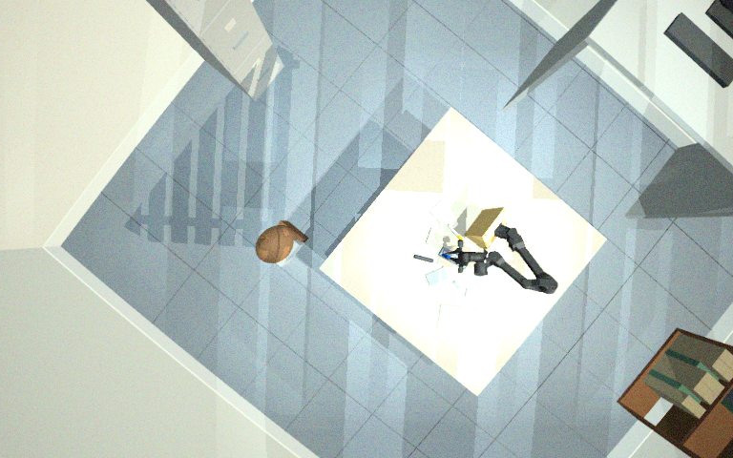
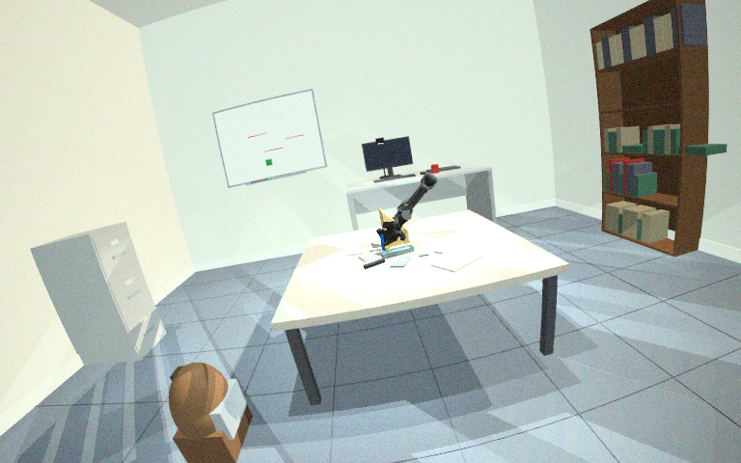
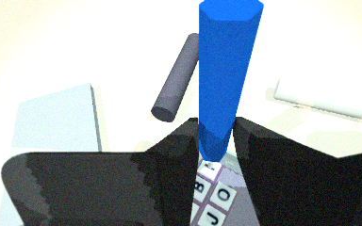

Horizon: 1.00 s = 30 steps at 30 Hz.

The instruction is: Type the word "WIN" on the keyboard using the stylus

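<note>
While clamped on the blue stylus at frame centre, the gripper above the keyboard keys.

White square desk on dark legs, keyboard, grey cylinder, pale blue pad, white sheets, tan box lying on it.

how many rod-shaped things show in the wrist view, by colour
blue: 1, the stylus clamped in the gripper
grey: 1, the cylinder lying on the desk
total: 2
</note>
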### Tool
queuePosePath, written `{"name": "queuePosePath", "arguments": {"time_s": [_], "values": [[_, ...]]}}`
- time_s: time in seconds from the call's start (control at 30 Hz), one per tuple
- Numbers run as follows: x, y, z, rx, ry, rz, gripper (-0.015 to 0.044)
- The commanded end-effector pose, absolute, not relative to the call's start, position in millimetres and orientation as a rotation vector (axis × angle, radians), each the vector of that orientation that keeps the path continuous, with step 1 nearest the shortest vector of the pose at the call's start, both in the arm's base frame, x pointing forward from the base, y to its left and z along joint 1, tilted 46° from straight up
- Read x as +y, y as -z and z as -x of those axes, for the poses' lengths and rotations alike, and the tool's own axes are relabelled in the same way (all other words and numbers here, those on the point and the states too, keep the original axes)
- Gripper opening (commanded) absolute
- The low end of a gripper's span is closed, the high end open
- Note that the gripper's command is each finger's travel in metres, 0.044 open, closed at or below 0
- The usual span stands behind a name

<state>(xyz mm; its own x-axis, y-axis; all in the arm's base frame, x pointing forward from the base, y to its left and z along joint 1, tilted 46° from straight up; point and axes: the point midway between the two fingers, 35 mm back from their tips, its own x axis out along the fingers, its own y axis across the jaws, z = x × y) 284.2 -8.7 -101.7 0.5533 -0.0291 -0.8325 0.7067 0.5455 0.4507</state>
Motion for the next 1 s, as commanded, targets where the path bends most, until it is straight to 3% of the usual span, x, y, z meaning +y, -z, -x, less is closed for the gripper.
{"name": "queuePosePath", "arguments": {"time_s": [0.0,0.97], "values": [[-8,103,-283,0.883,0.519,-0.897,0.0081],[-35,78,-288,0.881,0.519,-0.895,0.0081]]}}
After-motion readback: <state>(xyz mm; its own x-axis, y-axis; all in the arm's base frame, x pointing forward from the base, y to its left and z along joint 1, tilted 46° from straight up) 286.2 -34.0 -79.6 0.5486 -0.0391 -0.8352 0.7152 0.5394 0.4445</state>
